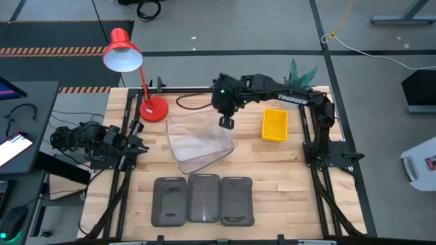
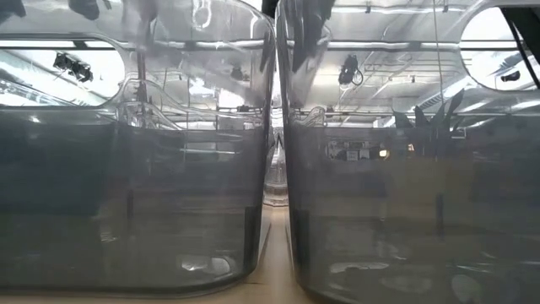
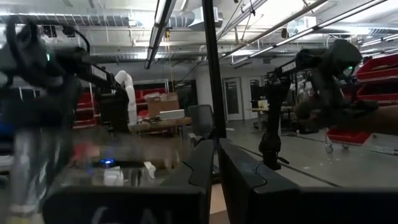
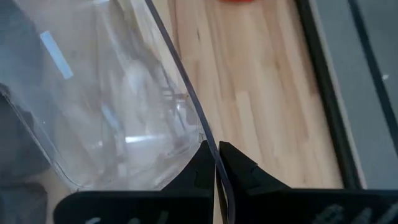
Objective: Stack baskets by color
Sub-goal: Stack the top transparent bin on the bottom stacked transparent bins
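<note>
My right gripper (image 1: pixel 225 124) is over the middle of the table, shut on a clear see-through basket (image 1: pixel 199 143) that tilts below it. To its right a small yellow basket (image 1: pixel 274 126) rests flat on the wood. Three grey baskets (image 1: pixel 203 199) stand side by side near the front edge; two of their walls (image 2: pixel 135 211) fill the low view. My left gripper (image 1: pixel 136 138) waits at the table's left edge with its fingers shut and nothing between them. My right gripper pinches the clear basket's rim (image 4: pixel 200 132) between its two fingers, one on each side of the thin wall. The fingers slant down from above at the basket's far right corner. The basket hangs tilted; whether its near end (image 1: pixel 191 165) touches the table, I cannot tell.
A red desk lamp (image 1: pixel 122 51) has its base (image 1: pixel 153 109) at the far left of the table. A small green plant (image 1: pixel 300 71) stands at the far right. Bare wood (image 1: pixel 286 190) lies right of the grey baskets and along the left side.
</note>
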You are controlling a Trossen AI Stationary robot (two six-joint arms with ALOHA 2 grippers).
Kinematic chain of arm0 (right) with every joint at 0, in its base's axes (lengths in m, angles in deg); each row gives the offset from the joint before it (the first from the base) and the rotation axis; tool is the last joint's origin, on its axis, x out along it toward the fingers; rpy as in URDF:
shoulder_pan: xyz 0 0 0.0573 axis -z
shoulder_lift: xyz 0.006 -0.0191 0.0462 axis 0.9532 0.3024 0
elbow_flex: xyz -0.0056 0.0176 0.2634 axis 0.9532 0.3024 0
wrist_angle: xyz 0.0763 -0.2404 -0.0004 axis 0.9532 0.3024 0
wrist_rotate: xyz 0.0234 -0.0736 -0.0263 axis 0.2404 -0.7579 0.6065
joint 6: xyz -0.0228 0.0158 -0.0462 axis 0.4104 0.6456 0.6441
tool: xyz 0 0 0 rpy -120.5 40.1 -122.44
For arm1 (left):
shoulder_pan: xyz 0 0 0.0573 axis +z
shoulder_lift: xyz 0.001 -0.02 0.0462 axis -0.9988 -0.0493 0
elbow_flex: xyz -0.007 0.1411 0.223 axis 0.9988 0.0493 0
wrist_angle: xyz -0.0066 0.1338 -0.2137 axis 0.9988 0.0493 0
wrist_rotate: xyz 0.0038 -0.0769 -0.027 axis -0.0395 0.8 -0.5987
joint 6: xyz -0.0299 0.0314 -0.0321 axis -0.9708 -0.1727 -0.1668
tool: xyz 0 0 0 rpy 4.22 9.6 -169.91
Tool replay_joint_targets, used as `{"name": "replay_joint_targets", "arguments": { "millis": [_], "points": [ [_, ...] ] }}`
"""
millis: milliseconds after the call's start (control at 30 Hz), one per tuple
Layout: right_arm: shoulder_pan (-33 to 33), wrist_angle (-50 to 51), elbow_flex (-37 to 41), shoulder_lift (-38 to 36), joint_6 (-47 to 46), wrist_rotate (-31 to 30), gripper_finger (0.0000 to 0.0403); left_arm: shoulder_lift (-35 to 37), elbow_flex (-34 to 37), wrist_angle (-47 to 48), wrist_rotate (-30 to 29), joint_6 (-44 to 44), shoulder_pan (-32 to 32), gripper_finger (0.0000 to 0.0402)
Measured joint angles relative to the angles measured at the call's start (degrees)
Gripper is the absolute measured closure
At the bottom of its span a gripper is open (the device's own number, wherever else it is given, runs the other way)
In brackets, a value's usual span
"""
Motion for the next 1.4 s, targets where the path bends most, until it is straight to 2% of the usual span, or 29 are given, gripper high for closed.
{"name": "replay_joint_targets", "arguments": {
  "millis": [333,567,933,1400],
  "points": [
    [0.05,-0.97,8.32,0.06,0.65,0.09,0.0394,0.00,0.00,-0.85,-0.04,1.82,0.02,0.0373],
    [0.07,1.15,8.66,0.06,5.64,1.21,0.0394,0.00,0.00,-0.89,-0.04,1.63,0.02,0.0368],
    [-0.09,3.65,8.68,0.06,5.79,1.67,0.0393,0.00,0.00,-0.95,-0.04,1.64,0.02,0.0372],
    [0.02,2.51,8.68,0.01,-0.63,1.95,0.0296,0.00,0.02,-0.67,-0.02,1.64,0.02,0.0372]
  ]
}}
